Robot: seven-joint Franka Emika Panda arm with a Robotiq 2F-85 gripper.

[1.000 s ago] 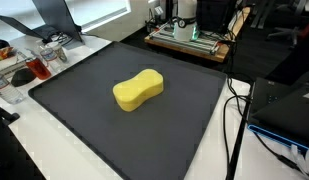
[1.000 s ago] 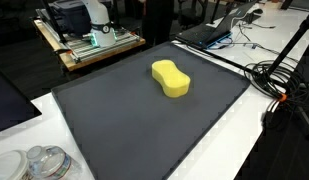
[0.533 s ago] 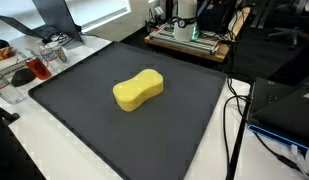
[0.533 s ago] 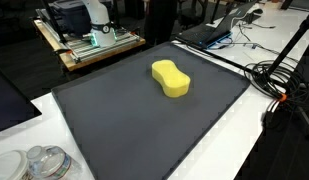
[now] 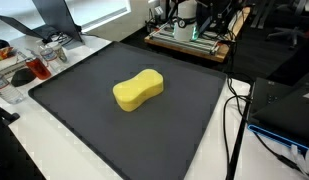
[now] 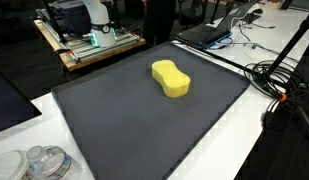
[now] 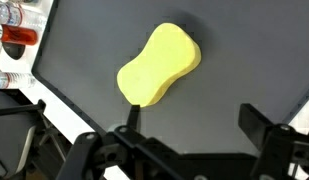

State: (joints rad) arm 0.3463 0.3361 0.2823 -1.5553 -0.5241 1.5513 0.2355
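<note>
You are hovering the gripper above the mat, jaws standing wide and empty. The sponge is lying mid-mat, just ahead of the fingers, untouched. Judged step: approach. A grasp calls for centring over the sponge's narrow waist, then lowering.

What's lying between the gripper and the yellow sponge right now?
Only bare dark mat shows between the open gripper and the yellow sponge in the wrist view; nothing else lies there.
</note>
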